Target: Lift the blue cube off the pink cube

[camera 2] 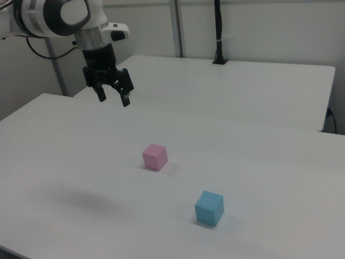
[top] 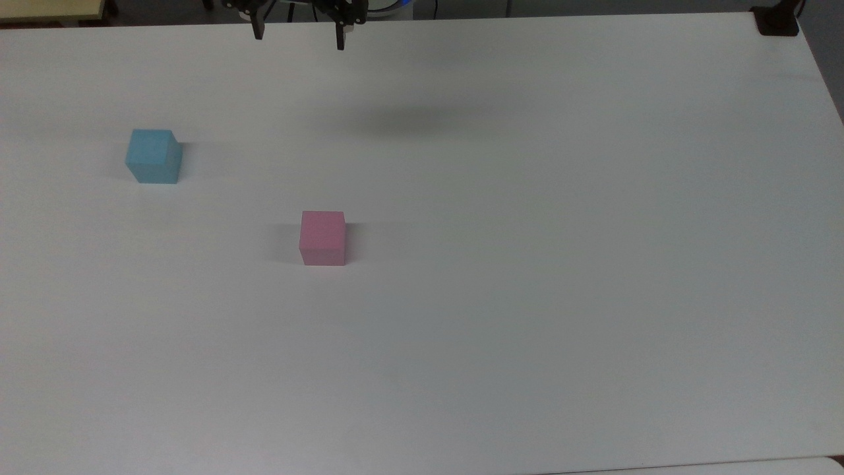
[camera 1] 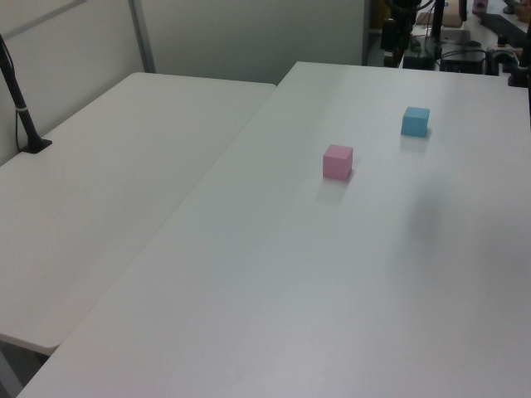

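Cyan and plain, the blue cube [top: 153, 156] sat directly on the white bench [top: 527, 264], well apart from the pink cube [top: 322, 237], which stood alone nearer the middle. In the right view the blue cube [camera 2: 209, 208] lay closer to the camera than the pink one [camera 2: 154, 156]. The hand [camera 2: 112, 97] hung high above the bench's far side, fingers spread wide, holding nothing.

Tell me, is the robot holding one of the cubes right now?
No, nothing is held. The gripper hangs in the air with its fingers open and empty. The blue cube and the pink cube sit apart on the table.
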Tool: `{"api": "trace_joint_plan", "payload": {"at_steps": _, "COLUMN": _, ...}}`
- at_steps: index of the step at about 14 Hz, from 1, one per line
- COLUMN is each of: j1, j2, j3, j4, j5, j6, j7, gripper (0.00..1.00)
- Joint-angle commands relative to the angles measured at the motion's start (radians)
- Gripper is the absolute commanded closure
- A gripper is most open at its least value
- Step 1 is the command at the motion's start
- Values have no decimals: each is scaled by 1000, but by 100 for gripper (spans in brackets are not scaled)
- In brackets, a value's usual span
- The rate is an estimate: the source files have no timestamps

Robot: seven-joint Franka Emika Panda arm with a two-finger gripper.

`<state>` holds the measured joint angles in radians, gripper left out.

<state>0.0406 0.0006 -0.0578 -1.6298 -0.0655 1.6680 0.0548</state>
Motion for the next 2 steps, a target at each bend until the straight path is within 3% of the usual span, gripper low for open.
{"api": "trace_joint_plan", "payload": {"at_steps": 1, "j1": 16, "j2": -14, "j3": -20, "j4": -19, "j5": 46, "j6": 21, "j7": -15, "gripper": 0}}
{"api": "trace_joint_plan", "payload": {"at_steps": 2, "j1": 16, "j2": -14, "j3": -20, "j4": -18, "j5": 46, "j6": 21, "j7": -15, "gripper": 0}}
